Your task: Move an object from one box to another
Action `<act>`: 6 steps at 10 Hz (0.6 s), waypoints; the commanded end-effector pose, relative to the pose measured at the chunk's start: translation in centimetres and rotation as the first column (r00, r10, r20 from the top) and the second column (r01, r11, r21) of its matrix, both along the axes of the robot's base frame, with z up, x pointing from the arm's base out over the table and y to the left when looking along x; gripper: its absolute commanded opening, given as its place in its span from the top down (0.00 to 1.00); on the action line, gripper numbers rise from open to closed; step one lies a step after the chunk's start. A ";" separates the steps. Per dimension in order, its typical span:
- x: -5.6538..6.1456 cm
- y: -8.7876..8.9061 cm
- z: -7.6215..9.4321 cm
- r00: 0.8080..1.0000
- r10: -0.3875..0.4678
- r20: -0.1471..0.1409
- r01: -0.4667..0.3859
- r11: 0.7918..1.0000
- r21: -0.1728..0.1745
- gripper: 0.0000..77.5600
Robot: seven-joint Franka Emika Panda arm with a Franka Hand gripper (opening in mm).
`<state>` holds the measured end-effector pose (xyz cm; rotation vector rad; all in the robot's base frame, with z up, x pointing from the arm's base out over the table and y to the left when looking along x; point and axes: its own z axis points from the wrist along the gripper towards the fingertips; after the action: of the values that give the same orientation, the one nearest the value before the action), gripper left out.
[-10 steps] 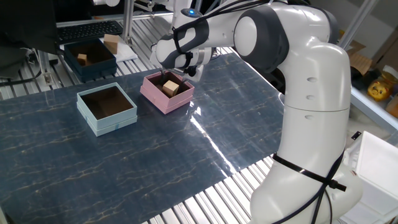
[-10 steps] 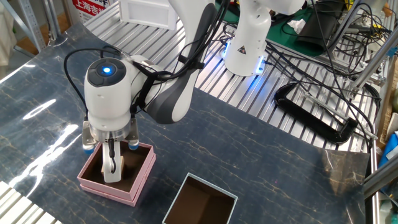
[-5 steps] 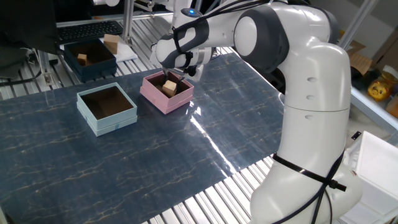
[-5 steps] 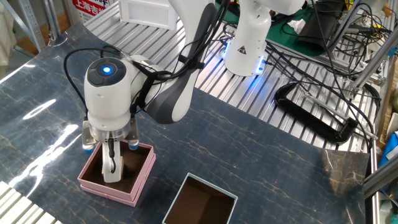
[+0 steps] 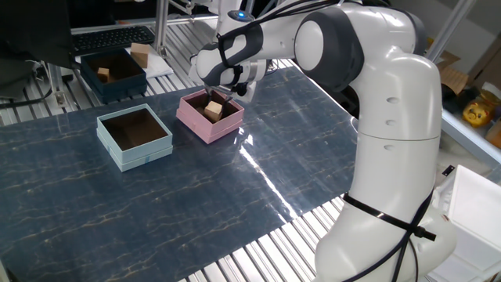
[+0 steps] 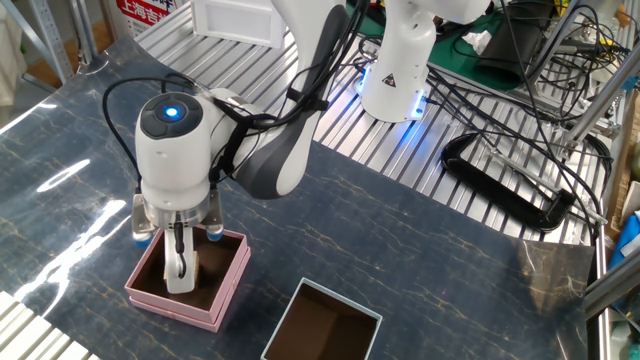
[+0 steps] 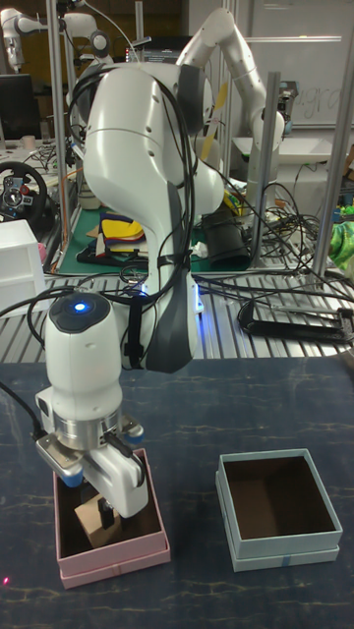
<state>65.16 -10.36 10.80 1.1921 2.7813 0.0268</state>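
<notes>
The object, a small tan wooden cube (image 5: 213,110) (image 7: 98,519), sits low inside the pink box (image 5: 205,128) (image 6: 215,314) (image 7: 113,566). My gripper (image 5: 213,100) (image 6: 182,268) (image 7: 101,503) points straight down into that box, and its fingers (image 7: 126,488) are shut on the cube's sides. The white finger covers most of the cube (image 6: 194,266) in the other fixed view. The light blue box (image 5: 135,149) (image 6: 345,306) (image 7: 285,559) stands beside the pink one with only its brown inside showing.
A dark navy box (image 5: 117,88) holding a small tan block (image 5: 103,74) stands at the back left, with another tan block (image 5: 141,55) behind it. The robot's base and cables (image 6: 500,190) occupy the ribbed metal surface past the mat's edge.
The cube shifted and straightened slightly between the fingers about one second ago. It has held still since, and the arm has not moved.
</notes>
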 end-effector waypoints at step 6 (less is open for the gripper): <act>0.5 1.1 7.5 1.000 0.010 -0.015 -0.010 1.000 -0.017 0.98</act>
<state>65.50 -9.59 16.00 1.1946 2.7932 0.0011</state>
